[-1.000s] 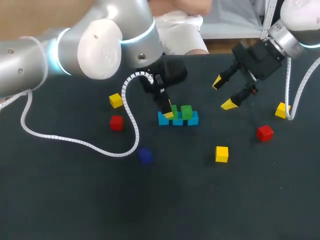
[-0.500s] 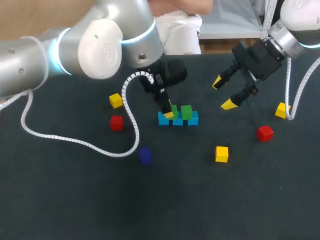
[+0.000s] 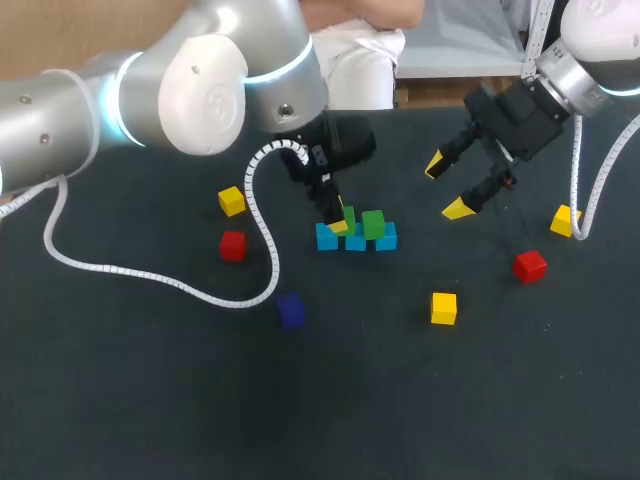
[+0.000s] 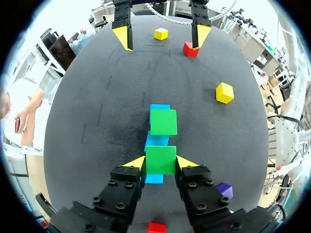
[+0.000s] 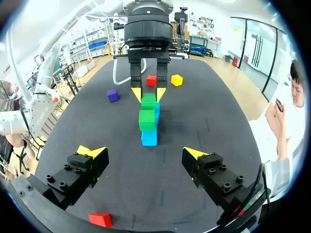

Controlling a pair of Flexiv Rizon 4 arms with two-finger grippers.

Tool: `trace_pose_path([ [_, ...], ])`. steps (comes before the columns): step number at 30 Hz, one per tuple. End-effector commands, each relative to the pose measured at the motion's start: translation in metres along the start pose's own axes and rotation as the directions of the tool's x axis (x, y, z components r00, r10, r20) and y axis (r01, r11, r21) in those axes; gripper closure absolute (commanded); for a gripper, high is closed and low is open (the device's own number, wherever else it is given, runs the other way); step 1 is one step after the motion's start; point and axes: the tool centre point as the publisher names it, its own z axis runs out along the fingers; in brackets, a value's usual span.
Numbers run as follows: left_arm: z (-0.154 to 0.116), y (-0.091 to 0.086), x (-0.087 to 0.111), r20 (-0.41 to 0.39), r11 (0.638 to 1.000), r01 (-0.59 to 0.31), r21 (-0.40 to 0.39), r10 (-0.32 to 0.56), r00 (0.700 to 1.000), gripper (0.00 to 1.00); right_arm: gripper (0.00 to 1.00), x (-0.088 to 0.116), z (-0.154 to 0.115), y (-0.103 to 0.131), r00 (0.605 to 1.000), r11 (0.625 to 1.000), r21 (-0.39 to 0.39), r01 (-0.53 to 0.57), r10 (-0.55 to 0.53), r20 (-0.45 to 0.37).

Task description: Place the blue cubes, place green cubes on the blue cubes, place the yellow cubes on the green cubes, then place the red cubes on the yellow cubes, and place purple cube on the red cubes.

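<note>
Three blue cubes lie in a row mid-table. One green cube sits on the row's right part. My left gripper is shut on a second green cube over the row's left part. In the left wrist view the yellow tips press both sides of this held green cube, with the blue row under it and the other green cube ahead. My right gripper hangs open and empty, right of the stack. In its wrist view the gripper faces the blue row.
Loose yellow cubes lie at the left, front right and far right. Red cubes sit at the left and right. A purple cube lies in front of the stack. The left arm's white cable loops over the table.
</note>
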Motion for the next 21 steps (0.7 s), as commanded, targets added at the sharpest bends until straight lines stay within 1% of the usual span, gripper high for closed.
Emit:
trace_pose_path([
  [1, 0.001, 0.004, -0.001, -0.006, 1.0, 0.001, 0.009, -0.001, 1.0, 1.0, 0.0, 0.0, 0.0, 0.001, 1.0, 1.0, 0.002, 0.0, 0.0, 0.001],
  [10, 0.002, 0.005, 0.0, -0.008, 1.0, 0.003, 0.013, -0.003, 1.0, 1.0, 0.0, 0.0, 0.0, 0.001, 1.0, 1.0, 0.002, 0.0, 0.0, 0.001],
  [15, -0.012, 0.001, 0.0, -0.018, 1.0, -0.001, -0.012, 0.001, 1.0, 1.0, 0.0, 0.0, 0.0, 0.001, 1.0, 1.0, 0.002, 0.0, 0.0, 0.001],
  [18, -0.02, -0.002, -0.001, -0.038, 1.0, -0.005, -0.028, 0.003, 0.999, 1.0, 0.0, 0.0, 0.0, 0.001, 1.0, 1.0, 0.002, 0.0, 0.0, 0.001],
  [20, -0.023, -0.004, -0.002, -0.076, 1.0, -0.011, -0.029, 0.009, 0.997, 1.0, 0.0, 0.0, 0.0, 0.001, 1.0, 1.0, 0.002, 0.0, 0.0, 0.001],
  [21, -0.024, -0.005, -0.002, -0.077, 1.0, -0.011, -0.029, 0.009, 0.997, 1.0, 0.0, 0.0, 0.0, 0.001, 1.0, 1.0, 0.002, 0.0, 0.0, 0.001],
])
